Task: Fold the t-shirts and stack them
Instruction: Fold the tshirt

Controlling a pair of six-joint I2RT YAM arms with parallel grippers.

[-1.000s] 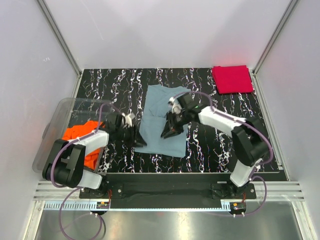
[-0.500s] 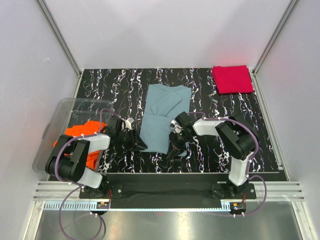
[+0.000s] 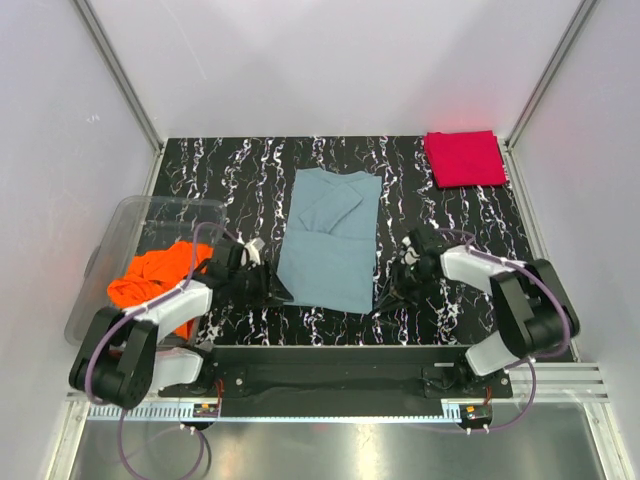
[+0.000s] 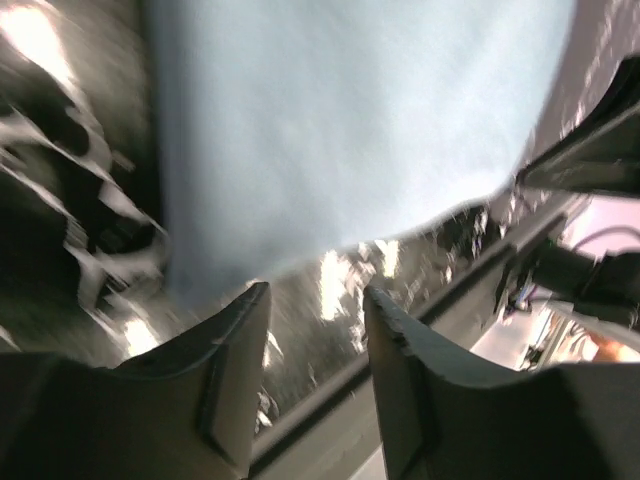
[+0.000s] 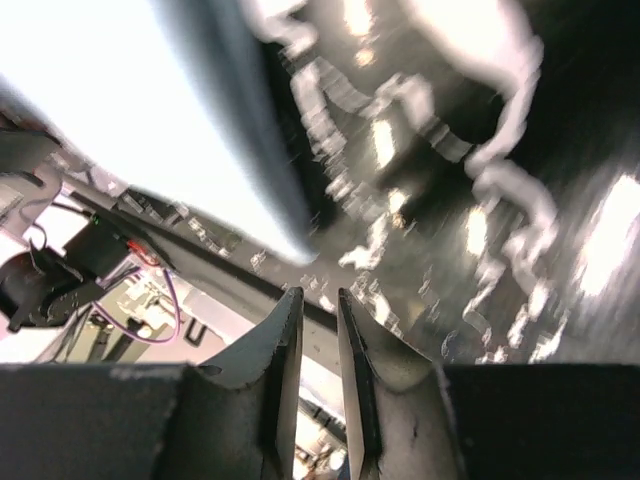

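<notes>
Grey-blue t-shirt (image 3: 329, 240) spread flat at centre of marbled worktop (image 3: 250, 170), partly folded. Left claw (image 4: 315, 340) low at shirt's 8 o'clock corner, jaws parted, empty. Right claw (image 5: 318, 345) low off shirt's 4 o'clock corner, jaws nearly together, gripping nothing. Red t-shirt (image 3: 464, 158) folded at 1 o'clock corner. Orange t-shirt (image 3: 160, 278) bunched in clear bin (image 3: 125, 225) at 9 o'clock.

A black desk (image 3: 250, 165) veined with white marbling fills the middle, walled on three sides by pale panels (image 3: 340, 60) with metal corner posts (image 3: 115, 70). A clear bin (image 3: 135, 225) sits at the desk's left edge. A metal rail (image 3: 330, 385) runs along the near edge.
</notes>
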